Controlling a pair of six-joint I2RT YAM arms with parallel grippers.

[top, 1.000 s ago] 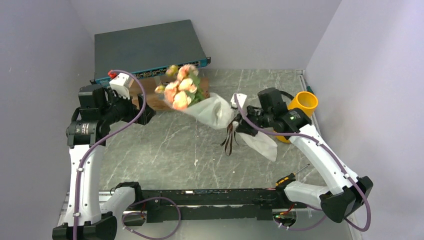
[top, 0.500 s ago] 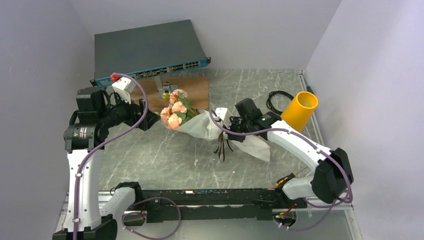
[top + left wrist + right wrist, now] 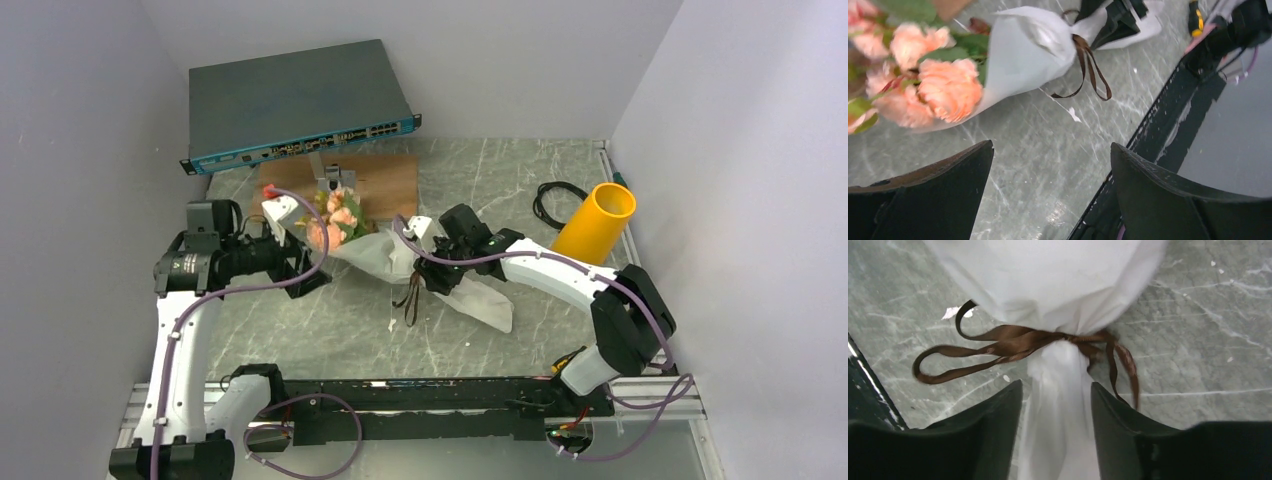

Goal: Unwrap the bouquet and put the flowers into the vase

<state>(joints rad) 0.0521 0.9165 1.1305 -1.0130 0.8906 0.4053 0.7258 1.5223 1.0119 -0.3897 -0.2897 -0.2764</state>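
Start from the bouquet (image 3: 385, 255), which lies on its side on the marble table (image 3: 340, 320), roughly midway between your two arms. At its near, tail end your right gripper (image 3: 1055, 385) straddles the bunched white paper just below the brown ribbon (image 3: 998, 347). The jaws stand partly apart with the wrapped neck between them, and you cannot tell from the wrist view whether the fingers press the paper or only flank it. The ribbon is tied, its loops trailing onto the table. Just left of the bouquet's open end your left gripper (image 3: 1051, 145) hangs well above the table with its jaws spread wide and nothing between them. The flowers (image 3: 335, 222), peach and pink, lie wrapped and pointing towards a wooden board (image 3: 385, 180) just behind them. The vase (image 3: 597, 222) stands well to the right of the bouquet, yellow-orange and tilted, with a coiled black cable (image 3: 550, 205) beside it. Farthest back, a grey switch box (image 3: 290, 100) is held up on a metal stand.
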